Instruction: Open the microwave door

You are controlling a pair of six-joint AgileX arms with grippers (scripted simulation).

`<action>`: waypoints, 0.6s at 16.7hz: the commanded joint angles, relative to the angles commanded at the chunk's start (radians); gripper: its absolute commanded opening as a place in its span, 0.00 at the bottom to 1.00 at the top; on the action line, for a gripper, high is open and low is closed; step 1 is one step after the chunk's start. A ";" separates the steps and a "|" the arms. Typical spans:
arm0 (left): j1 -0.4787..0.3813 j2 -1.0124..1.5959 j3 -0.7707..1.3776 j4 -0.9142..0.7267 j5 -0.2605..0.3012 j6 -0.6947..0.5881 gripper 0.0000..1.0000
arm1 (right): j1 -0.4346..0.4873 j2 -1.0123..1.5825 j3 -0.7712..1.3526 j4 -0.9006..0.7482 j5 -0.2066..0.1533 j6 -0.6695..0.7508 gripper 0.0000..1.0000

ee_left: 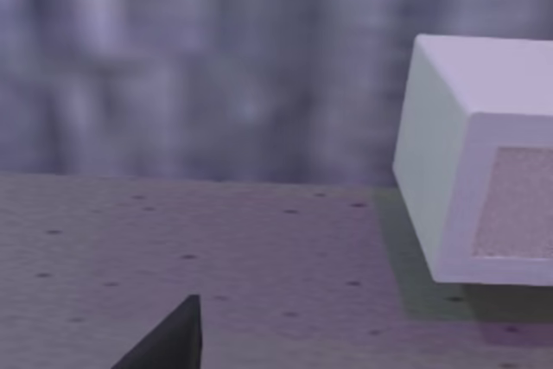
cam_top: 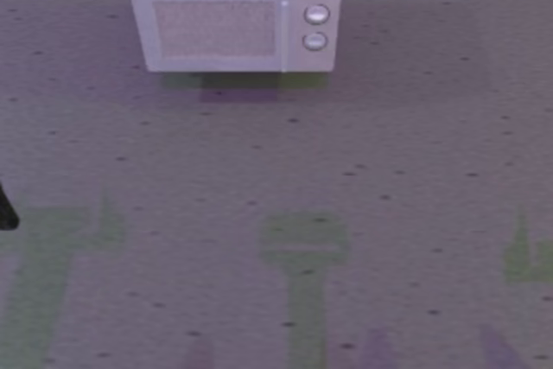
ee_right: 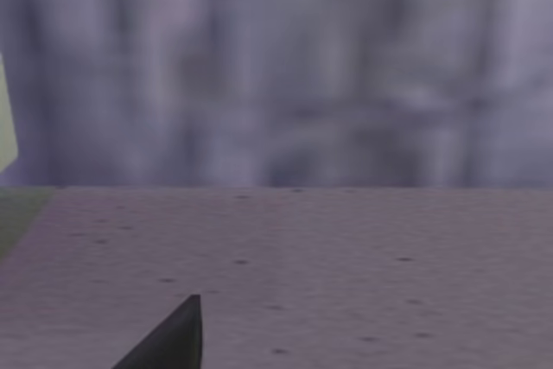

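Note:
The white microwave (cam_top: 235, 8) stands at the back of the table, slightly left of centre. Its door (cam_top: 212, 30) lies flush with the front, with the speckled grey mesh window facing me and a thin pale handle strip (cam_top: 283, 34) along its right edge. Two silver knobs (cam_top: 316, 27) sit on the narrow panel to the right. The left wrist view shows the microwave (ee_left: 471, 153) from its left corner, close up. My left gripper (cam_top: 5, 212) is parked at the table's left edge, only a dark tip (ee_left: 173, 343) showing. My right gripper (ee_right: 173, 343) is outside the top view.
The speckled grey-purple table (cam_top: 276, 213) stretches from the microwave to the near edge, with faint greenish arm shadows (cam_top: 304, 248) on it. A blurred grey curtain backdrop (ee_right: 276, 66) stands behind the table. A sliver of the microwave's side (ee_right: 5, 118) shows in the right wrist view.

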 joint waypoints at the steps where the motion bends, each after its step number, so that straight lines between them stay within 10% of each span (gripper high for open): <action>1: -0.017 0.066 0.079 -0.039 -0.007 -0.014 1.00 | 0.000 0.000 0.000 0.000 0.000 0.000 1.00; 10: -0.210 0.834 0.998 -0.487 -0.097 -0.184 1.00 | 0.000 0.000 0.000 0.000 0.000 0.000 1.00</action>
